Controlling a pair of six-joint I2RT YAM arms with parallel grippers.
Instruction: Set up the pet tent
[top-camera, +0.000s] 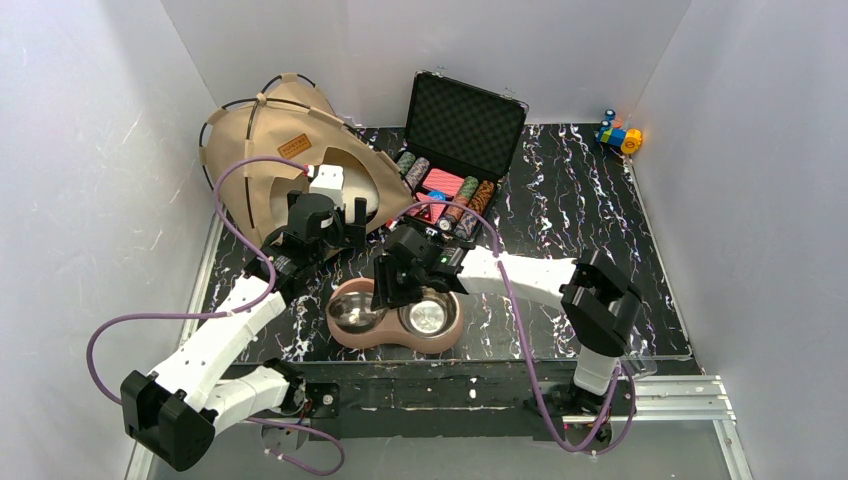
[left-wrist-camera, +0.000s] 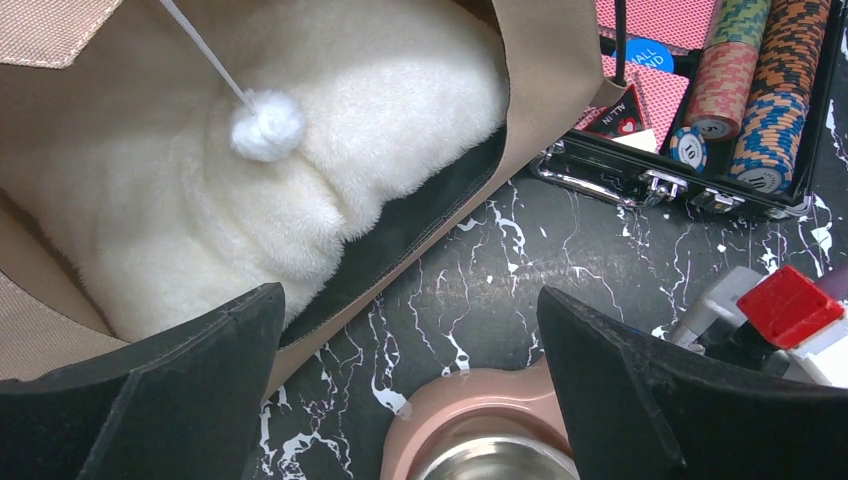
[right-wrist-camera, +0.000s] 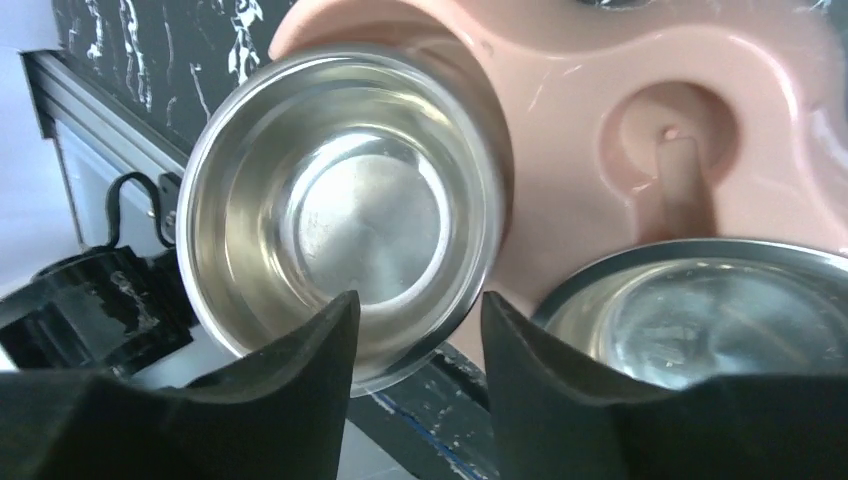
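The pet tent is tan canvas with thin black poles and a brown label. It leans at the back left of the table, entrance toward the arms. In the left wrist view its tan edge frames a fluffy white cushion and a hanging white pompom. My left gripper hovers just in front of the entrance, jaws wide open and empty. My right gripper hangs over the pink double feeder. Its jaws stand apart above the rim of a steel bowl, pinching nothing.
A second steel bowl sits in the feeder's other seat. An open black case of poker chips and cards stands behind the feeder, right beside the tent. A small colourful toy lies at the back right corner. White walls enclose the table.
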